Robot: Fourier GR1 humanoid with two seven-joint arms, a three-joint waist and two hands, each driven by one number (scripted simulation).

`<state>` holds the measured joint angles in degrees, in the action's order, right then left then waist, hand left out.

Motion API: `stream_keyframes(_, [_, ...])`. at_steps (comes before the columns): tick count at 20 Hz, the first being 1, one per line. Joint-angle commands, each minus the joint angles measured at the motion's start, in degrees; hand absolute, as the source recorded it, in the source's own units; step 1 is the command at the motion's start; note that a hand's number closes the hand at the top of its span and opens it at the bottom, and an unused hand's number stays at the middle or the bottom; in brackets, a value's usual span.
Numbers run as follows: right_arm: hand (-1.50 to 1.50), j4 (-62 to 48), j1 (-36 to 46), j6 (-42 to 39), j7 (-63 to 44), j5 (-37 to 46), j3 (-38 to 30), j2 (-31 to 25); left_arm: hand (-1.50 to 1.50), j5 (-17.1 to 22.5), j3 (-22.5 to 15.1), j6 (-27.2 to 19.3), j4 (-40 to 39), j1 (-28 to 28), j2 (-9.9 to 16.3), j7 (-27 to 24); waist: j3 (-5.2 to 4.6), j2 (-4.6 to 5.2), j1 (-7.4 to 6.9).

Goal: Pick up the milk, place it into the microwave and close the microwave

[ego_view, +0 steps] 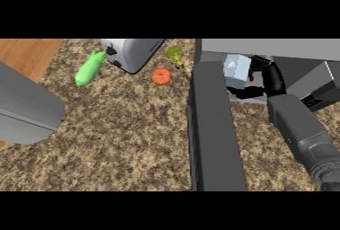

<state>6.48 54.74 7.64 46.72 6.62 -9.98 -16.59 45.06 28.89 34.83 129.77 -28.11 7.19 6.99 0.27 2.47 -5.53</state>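
My right hand [257,83] is at the upper right of the frame, black fingers curled round the milk [236,72], a small boxy carton with pale blue-grey faces and a lighter top. I hold it at the mouth of the microwave [266,45], whose flat grey top runs along the upper right edge; whether the carton rests on the oven floor or hangs above it I cannot tell. My grey forearm slants down from the hand to the lower right corner, where it is cut off.

The microwave door [212,130] stands open, a long dark slab running from the upper middle down to the lower edge, just left of my arm (it leaves me only a narrow strip of counter between the two). Part of the oven's dark inside shows behind my hand, hard to read.

The counter [119,134] is speckled brown stone, rough-looking, with wide bare room across the middle. At the upper left a strip of smooth wood shows. On the stone lie a long green cucumber [90,68], a shiny metal toaster [131,53] cut by the top edge, a round red tomato [161,76] and a small knobbly yellow-green vegetable [175,55].

A plain grey blocky shape [26,112] fills the left edge; I cannot tell what it is.
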Motion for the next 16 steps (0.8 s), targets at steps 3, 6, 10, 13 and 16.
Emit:
stream_keyframes(3, [1.50, -1.19, 4.12, 7.36, -4.48, 0.89, -0.11, -2.92, -1.50, 1.74, 0.20, -0.16, -1.01, 1.74, 2.04, 0.83, 0.06, 0.92, -2.28])
stream_keyframes(6, [1.50, -1.59, 3.53, 8.27, -3.70, 1.19, -0.05, -3.50, -1.50, 1.26, -0.33, -1.20, -1.83, 4.19, 3.03, 1.43, 0.15, 1.60, -1.86])
stream_keyframes(10, [1.50, -1.88, 3.47, 9.80, -3.34, 1.09, -0.44, -3.72, -1.50, 0.99, -0.56, -0.95, -2.33, 4.57, 2.93, 1.37, 0.18, 1.86, -2.61])
stream_keyframes(13, [1.50, -2.20, 3.89, 10.54, -3.99, 1.16, -0.62, -5.58, -1.50, 0.80, -0.14, -0.50, -2.03, 4.68, 3.60, 1.37, 0.26, 2.35, -3.76])
stream_keyframes(16, [1.50, -2.40, 5.50, 11.65, -5.47, 0.86, -1.11, -5.46, -1.50, 1.15, -1.60, -0.79, -2.87, 5.94, 3.21, 1.56, 0.24, 2.82, -4.21])
